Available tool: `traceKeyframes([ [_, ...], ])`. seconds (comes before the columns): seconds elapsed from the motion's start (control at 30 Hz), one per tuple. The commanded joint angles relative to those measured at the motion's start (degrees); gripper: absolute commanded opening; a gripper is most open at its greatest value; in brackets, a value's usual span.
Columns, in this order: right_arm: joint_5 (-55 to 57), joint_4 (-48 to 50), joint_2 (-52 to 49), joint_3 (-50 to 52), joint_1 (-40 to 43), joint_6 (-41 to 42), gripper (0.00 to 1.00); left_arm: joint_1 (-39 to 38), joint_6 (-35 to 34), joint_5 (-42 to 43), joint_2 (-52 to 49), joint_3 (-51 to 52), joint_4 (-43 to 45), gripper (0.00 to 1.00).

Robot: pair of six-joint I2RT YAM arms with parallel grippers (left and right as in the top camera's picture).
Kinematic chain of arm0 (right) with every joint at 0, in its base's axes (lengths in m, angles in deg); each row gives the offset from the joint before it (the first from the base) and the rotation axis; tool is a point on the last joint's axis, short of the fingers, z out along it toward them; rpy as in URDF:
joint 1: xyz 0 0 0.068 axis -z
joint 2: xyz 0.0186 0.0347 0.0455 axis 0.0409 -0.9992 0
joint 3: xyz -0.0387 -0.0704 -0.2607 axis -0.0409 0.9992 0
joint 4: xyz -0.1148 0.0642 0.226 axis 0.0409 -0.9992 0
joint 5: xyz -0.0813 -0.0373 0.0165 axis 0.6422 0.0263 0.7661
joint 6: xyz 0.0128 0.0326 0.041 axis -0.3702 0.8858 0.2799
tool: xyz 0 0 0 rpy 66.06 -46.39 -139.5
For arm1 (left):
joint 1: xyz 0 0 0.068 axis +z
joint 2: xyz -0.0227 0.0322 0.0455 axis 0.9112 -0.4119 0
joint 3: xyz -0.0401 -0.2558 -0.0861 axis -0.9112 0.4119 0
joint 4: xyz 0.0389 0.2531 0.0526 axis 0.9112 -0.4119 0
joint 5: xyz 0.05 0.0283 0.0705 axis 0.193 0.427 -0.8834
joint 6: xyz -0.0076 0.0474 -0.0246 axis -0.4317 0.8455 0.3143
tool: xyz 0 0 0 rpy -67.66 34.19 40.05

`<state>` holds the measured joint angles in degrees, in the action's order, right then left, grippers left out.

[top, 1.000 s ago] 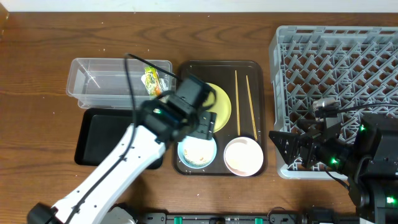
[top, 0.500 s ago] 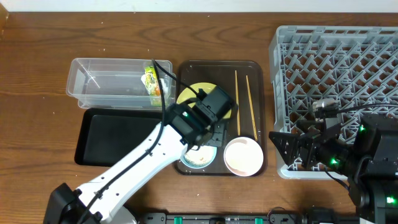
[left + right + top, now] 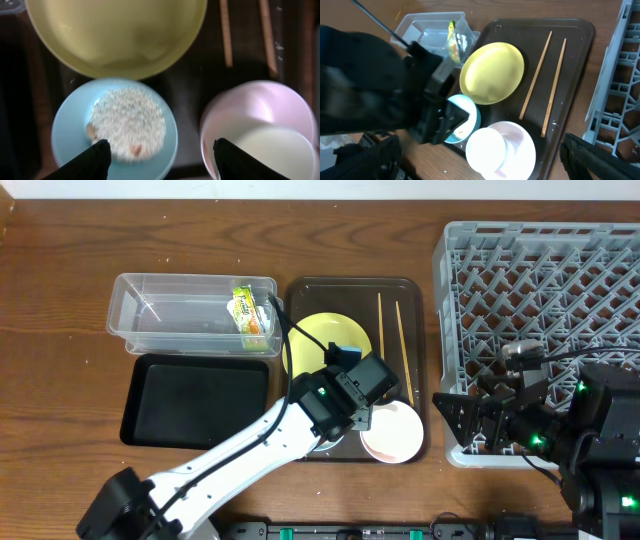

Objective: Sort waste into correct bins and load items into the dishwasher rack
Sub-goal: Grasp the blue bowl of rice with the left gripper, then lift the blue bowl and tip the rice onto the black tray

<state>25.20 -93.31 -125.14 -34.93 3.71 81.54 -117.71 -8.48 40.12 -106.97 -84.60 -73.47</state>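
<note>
My left gripper [image 3: 350, 408] is open and empty, its fingers [image 3: 160, 161] hanging above the gap between the two bowls. The light blue bowl [image 3: 115, 130] holds white rice scraps and is mostly hidden under my arm in the overhead view. The pinkish-white bowl [image 3: 392, 432] sits to its right. The pale yellow plate [image 3: 320, 340] and two chopsticks [image 3: 390, 340] lie on the brown tray [image 3: 350, 284]. The green-and-orange wrapper [image 3: 248, 312] lies in the clear tub [image 3: 150, 320]. My right gripper [image 3: 465, 420] is open and empty beside the grey rack [image 3: 540, 280].
The shallow black tray [image 3: 195, 400] lies in front of the clear tub, left of the brown tray. The rack fills the right side, with my right arm at its front edge. Bare wooden table runs along the left and back.
My left arm has swung right and toward the front, from beside the clear tub, over the plate, to above the two bowls. The right arm has not moved.
</note>
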Motion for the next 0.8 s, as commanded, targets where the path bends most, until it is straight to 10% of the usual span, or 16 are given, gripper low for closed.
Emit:
traceKeyframes([
  [0.0, -0.11, -0.26, 0.13, -0.98, 0.48, -0.68, 0.99, 0.26, -1.38, -1.27, -2.93, 2.54, 2.43, 0.69],
  [0.2, -0.11, -0.50, 0.13, -0.96, 0.48, -0.68, 0.99, 0.39, -1.36, -1.29, -8.81, 2.78, 5.88, 0.61],
  [0.63, -0.09, -1.86, 0.13, -0.94, 0.48, -0.50, 0.99, 3.80, -0.74, 1.01, -12.04, 2.78, 8.48, 0.06],
  [0.77, -0.07, -1.95, 0.13, -0.94, 0.48, -0.50, 0.99, 4.66, 2.75, 4.55, -11.72, 2.69, 8.37, 0.06],
])
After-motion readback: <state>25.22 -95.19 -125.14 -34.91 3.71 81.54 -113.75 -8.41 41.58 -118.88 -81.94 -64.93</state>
